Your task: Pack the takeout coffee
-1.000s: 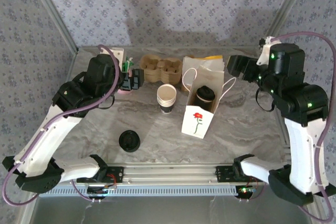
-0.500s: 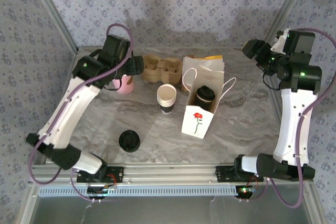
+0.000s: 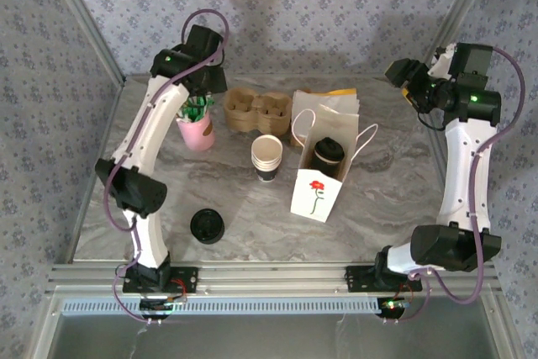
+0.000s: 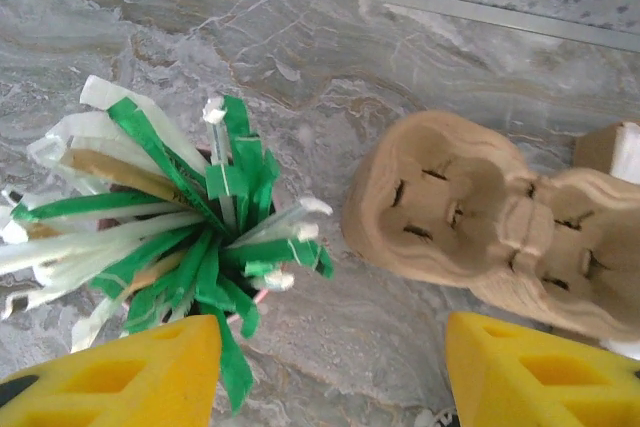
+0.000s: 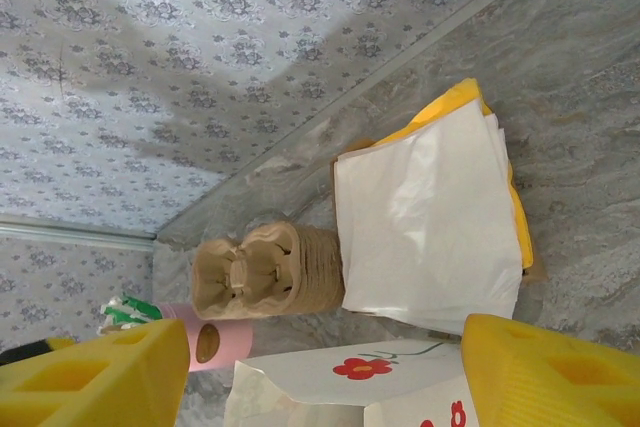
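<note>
Takeout coffee (image 3: 328, 152) sits upright inside the white flower-printed bag (image 3: 314, 197), its black lid showing through the open mouth. The bag stands a little right of the middle of the table (image 3: 395, 199), with its handles splayed to either side.

The left gripper (image 4: 325, 377) is spread wide and carries nothing. It hangs over the far left corner, above the pink cup of straws (image 3: 197, 130) and the cardboard cup carriers (image 3: 256, 111). The right gripper (image 5: 320, 377) is likewise wide and empty, high near the far right corner and well apart from the bag.

With the cup already seated, the packing is not yet done, and what comes next seems to be taking a straw from the pink cup to add to the bag. To do that well:

- Keep the right arm high and out toward the table's side edge.
- Give the bag's loose handles room, since a snag would tip the bag and the coffee.
- Bring the left arm in wide of the stack of white cups (image 3: 266, 157) and the loose black lid (image 3: 207, 226) near the front edge.
</note>
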